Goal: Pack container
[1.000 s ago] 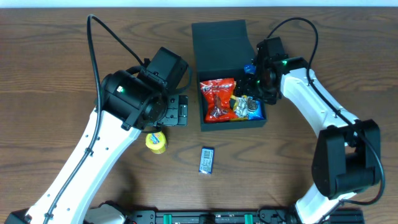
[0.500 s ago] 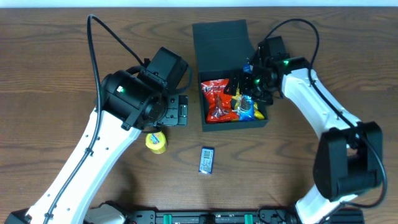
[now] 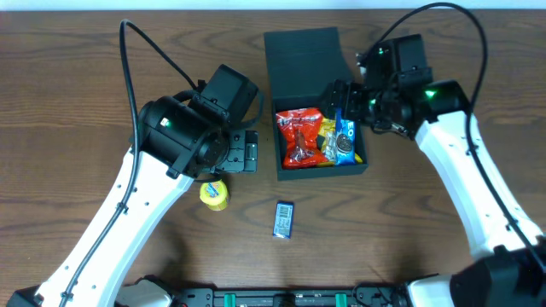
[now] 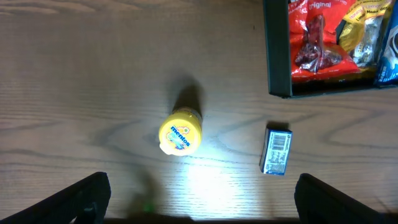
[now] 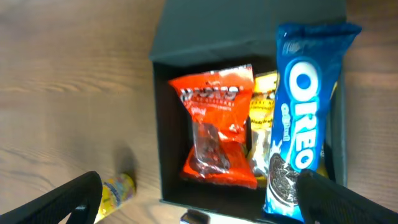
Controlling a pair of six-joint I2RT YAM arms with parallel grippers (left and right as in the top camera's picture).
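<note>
Up and back went the right pincer (image 3: pixel 344 101), away from the container (image 3: pixel 322 168). Its fingers were spread wide and held nothing. The Oreo pack (image 3: pixel 345 141) now lay at the box's right side, beside a yellow bag (image 3: pixel 328 136) and a red bag (image 3: pixel 299 135). The container sat mid-table (image 3: pixel 68 85), lid flipped back. The left pincer (image 3: pixel 241 152) had not moved, spread wide and empty, near a yellow tub (image 3: pixel 214 194). A small blue box (image 3: pixel 284 218) lay outside.

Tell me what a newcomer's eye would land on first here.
The open dark teal container at the far middle draws the eye, holding a red snack bag and a bright blue Oreo pack on its right side. Nearer, on the wooden table, lie a yellow Mentos tub and a small blue box.
</note>
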